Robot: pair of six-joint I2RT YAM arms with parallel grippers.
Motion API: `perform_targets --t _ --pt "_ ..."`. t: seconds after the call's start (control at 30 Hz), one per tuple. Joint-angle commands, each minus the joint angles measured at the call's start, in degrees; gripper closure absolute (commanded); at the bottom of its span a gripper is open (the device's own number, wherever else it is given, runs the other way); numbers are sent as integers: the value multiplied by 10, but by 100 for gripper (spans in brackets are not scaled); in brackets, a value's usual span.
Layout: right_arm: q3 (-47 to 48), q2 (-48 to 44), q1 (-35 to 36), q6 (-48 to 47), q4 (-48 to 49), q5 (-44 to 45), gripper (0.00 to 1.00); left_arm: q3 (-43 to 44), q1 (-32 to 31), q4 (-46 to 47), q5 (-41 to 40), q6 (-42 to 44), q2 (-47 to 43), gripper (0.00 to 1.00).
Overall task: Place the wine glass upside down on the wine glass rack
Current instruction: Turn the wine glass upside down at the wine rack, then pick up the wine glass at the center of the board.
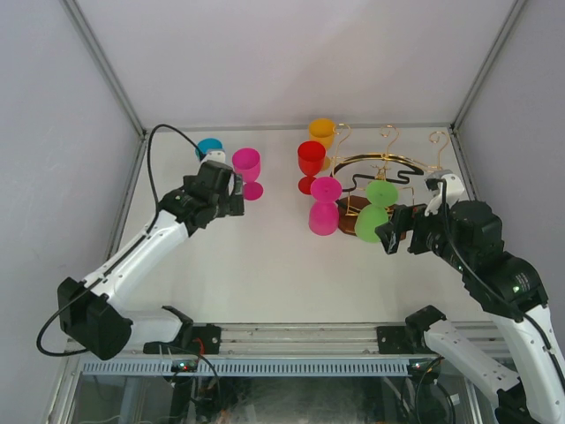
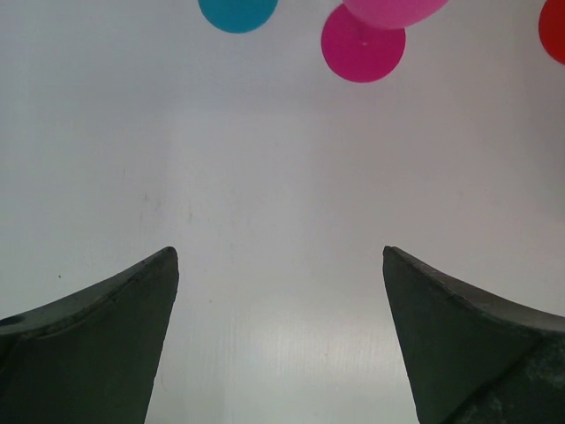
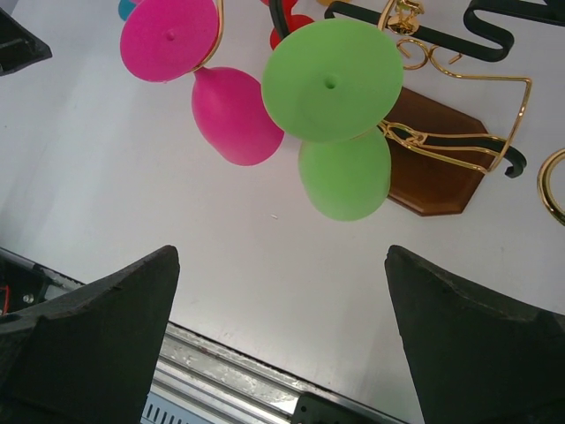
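Observation:
The wine glass rack (image 1: 381, 158) stands at the right rear, gold wire with a black loop on a brown wooden base (image 3: 437, 172). Two glasses hang from it upside down: a green one (image 1: 375, 208) (image 3: 344, 172) and a pink one (image 1: 324, 206) (image 3: 231, 115). A magenta wine glass (image 1: 248, 170) stands upright just right of my left gripper (image 1: 237, 196); the left wrist view shows its foot (image 2: 363, 49) ahead of the open, empty left gripper (image 2: 278, 258). My right gripper (image 1: 389, 235) (image 3: 281, 258) hangs open and empty just in front of the green glass.
A red glass (image 1: 311, 162) and an orange glass (image 1: 321, 132) stand upright left of the rack. A blue glass (image 1: 209, 146) (image 2: 237, 12) sits behind the left gripper. The metal front rail (image 3: 229, 375) runs below the right gripper. White walls enclose the table.

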Motion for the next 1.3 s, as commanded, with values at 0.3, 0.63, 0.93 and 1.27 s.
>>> perform_targets --t 0.3,0.63,0.93,1.27 --pt "8 -12 -4 -18 4 19 0 147 15 32 61 56 144 0" --pt "3 -12 -3 -26 4 -2 0 223 52 61 105 89 247 0" --pt "-3 -10 -3 -27 2 -17 0 277 62 57 115 101 310 0" --pt "-3 -9 -3 -30 -4 -25 0 349 72 43 118 108 376 0"
